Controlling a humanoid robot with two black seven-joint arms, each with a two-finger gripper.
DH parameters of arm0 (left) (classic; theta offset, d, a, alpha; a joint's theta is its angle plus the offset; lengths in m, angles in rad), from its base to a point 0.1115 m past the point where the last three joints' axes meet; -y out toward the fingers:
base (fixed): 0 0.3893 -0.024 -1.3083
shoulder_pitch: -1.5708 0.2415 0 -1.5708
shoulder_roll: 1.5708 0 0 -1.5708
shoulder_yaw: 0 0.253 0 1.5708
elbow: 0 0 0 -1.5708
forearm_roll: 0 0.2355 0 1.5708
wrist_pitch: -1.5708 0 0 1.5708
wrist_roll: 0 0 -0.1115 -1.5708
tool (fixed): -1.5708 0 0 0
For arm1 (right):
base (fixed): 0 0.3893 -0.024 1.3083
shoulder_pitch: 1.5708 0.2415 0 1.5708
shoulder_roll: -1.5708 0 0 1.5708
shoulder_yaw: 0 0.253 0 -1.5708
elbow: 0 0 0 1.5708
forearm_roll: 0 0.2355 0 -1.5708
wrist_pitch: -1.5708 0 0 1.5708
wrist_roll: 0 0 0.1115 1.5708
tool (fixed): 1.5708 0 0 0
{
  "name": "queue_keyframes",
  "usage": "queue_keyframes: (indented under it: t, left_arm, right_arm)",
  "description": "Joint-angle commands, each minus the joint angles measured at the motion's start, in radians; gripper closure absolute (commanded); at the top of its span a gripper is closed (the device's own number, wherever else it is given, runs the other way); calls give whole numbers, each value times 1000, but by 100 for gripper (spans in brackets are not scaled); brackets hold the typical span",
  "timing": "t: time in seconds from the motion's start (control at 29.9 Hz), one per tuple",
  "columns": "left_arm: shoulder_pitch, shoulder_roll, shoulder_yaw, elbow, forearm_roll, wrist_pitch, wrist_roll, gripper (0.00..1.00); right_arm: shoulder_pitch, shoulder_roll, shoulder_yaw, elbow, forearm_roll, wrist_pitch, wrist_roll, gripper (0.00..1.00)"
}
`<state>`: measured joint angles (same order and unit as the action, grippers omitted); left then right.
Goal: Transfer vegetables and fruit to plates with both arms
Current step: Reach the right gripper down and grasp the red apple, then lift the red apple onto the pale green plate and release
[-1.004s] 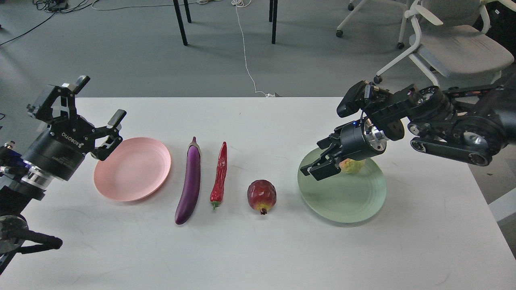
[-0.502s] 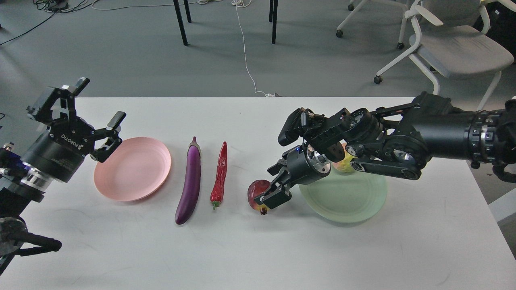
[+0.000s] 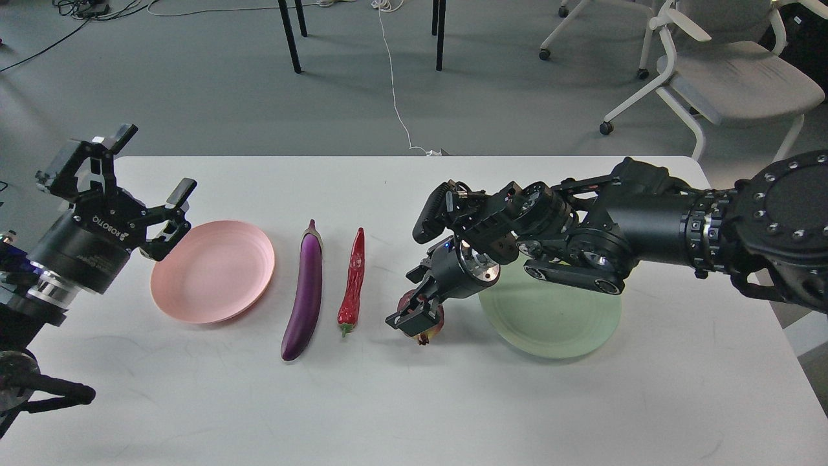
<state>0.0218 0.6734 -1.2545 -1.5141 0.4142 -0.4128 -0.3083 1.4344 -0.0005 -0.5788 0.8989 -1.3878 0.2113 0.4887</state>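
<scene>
The dark red fruit [image 3: 436, 322] sits on the table left of the pale green plate [image 3: 556, 323]. My right gripper [image 3: 416, 313] is down over it, with the jaws apart on either side of it. The yellow-green fruit is hidden behind my right arm. The purple eggplant [image 3: 307, 291] and the red chili pepper [image 3: 352, 278] lie side by side mid-table. The pale pink plate [image 3: 213, 272] is empty. My left gripper [image 3: 153, 163] is open and empty, held up above the pink plate's left edge.
The white table [image 3: 414, 401] ends well to the right of the green plate. An office chair [image 3: 731, 77] and dark table legs [image 3: 291, 39] stand on the floor beyond the far edge.
My right arm swung left from over the green plate and came down onto the dark red fruit, covering the yellow-green fruit. The left gripper barely moved.
</scene>
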Motion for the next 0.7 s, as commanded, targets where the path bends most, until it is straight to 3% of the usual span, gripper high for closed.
queue_keyframes:
  t: [0.0,0.17,0.47,0.67]
  left_arm:
    - [1,0,-3,0,0,-1,0,0]
    - [1,0,-3,0,0,0,0,0]
    - [10,0,-14,-1,0,0,0,0]
    - [15,0,-16,-1,1,-3,0,0]
  right_arm:
    - [0,1,-22,-14,0,0,0,8]
    - [0,1,-29,-15,0,0,0,11]
    - [-3,1,-32,-15,0,10,0,52]
    - [14,1,-27,-12,1,10,0,59]
